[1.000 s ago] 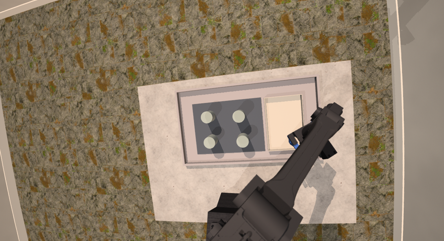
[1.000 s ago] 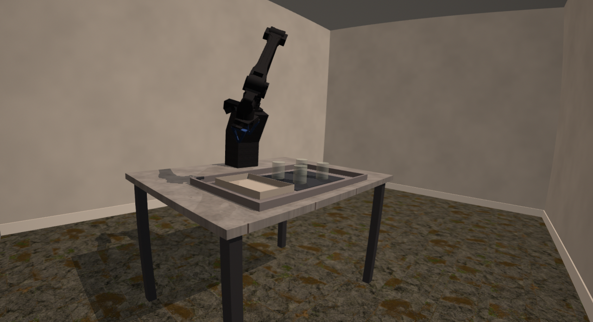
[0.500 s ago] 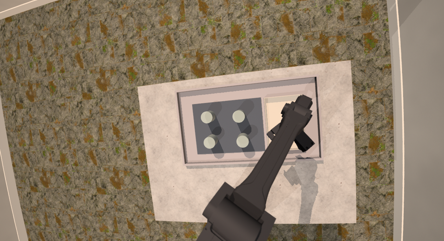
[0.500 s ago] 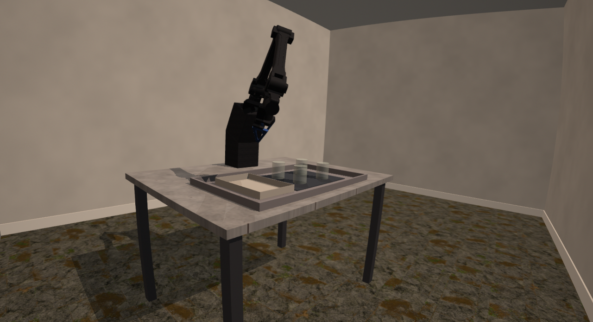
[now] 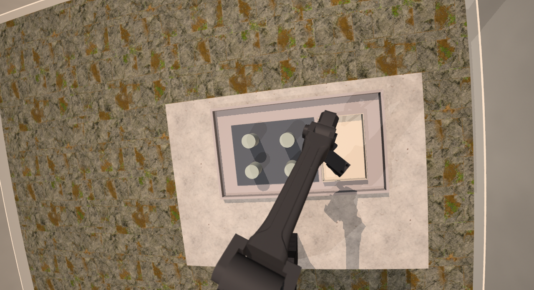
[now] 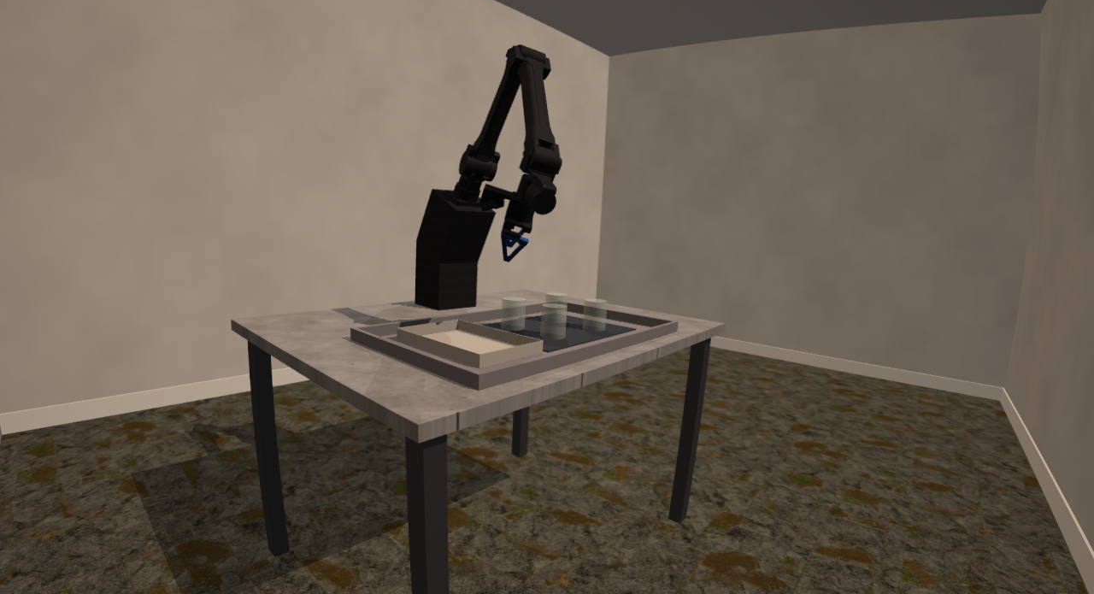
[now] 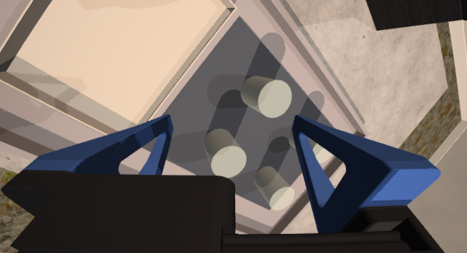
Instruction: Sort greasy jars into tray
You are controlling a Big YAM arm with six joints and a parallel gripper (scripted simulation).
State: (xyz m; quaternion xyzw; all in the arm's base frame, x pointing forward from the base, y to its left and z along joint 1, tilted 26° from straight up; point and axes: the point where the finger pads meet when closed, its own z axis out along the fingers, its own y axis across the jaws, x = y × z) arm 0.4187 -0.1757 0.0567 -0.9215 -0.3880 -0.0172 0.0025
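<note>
The front-right jar point(image 5: 290, 169) point(image 6: 513, 314) point(image 7: 275, 98), back-right jar point(image 5: 287, 139) point(image 6: 554, 322) point(image 7: 228, 161), back-left jar point(image 5: 249, 140) point(image 6: 594, 315) point(image 7: 282, 198) and front-left jar point(image 5: 252, 170) point(image 6: 555, 297) point(image 7: 324, 154) stand upright, apart, on the dark mat point(image 5: 240, 155) point(image 7: 233, 45). Grease cannot be seen. The arm partly hides the front-right jar in the top view; a finger partly covers the front-left jar in the wrist view. The cream tray point(image 5: 352, 139) point(image 6: 508, 352) point(image 7: 109, 45) is empty. My gripper point(image 6: 512, 249) point(image 7: 232, 121) is open, empty, high above the mat's tray side.
A raised rim point(image 5: 382, 146) point(image 6: 428, 368) surrounds the mat and tray. The tray sits right beside the mat, with its own low walls. The black arm base point(image 6: 451, 257) point(image 7: 416, 9) stands on the table beyond the rim. The forearm point(image 5: 295, 187) reaches across the rim and mat.
</note>
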